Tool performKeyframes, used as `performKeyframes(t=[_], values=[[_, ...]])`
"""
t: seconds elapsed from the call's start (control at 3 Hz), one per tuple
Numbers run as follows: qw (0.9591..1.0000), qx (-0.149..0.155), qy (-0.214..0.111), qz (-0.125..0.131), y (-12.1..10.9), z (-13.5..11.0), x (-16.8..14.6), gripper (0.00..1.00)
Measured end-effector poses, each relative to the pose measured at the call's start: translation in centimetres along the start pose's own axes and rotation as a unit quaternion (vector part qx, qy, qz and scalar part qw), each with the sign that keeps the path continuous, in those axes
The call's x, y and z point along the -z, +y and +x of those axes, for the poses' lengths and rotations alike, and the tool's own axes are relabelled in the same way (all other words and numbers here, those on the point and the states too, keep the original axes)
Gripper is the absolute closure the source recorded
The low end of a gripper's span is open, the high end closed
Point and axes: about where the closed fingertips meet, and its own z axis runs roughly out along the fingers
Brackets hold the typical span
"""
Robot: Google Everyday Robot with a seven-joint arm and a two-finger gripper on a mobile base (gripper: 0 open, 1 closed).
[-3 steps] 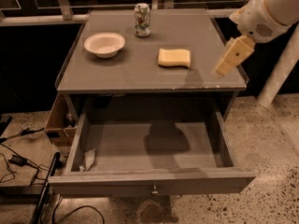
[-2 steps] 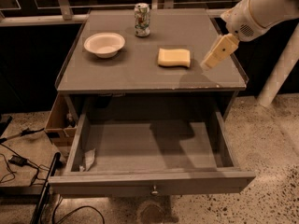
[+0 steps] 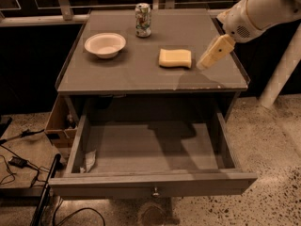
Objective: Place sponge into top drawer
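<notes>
The top drawer (image 3: 150, 150) stands pulled out under the table's (image 3: 136, 76) front edge. The sponge (image 3: 175, 58) lies on the table, right of centre. The gripper (image 3: 203, 64) hangs over the table's right side; whether released or clenched, I cannot tell. A bowl (image 3: 105, 44) and a can (image 3: 143, 19) sit toward the table's back.

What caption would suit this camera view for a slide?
Robot hand beside the sponge on the tabletop; top drawer open below.

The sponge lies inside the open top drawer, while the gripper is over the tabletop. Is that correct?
No. The camera view shows the sponge on the tabletop, not inside the top drawer. The drawer is open, and the gripper is over the tabletop.
</notes>
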Motion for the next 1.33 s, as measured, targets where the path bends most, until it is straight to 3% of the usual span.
performKeyframes(t=[0.67,1.33], values=[[0.9981,-0.024,-0.048,-0.032,-0.1,-2.3,-4.0,0.0],[0.9952,-0.053,-0.063,-0.052,-0.4,-2.8,-9.8,0.0]])
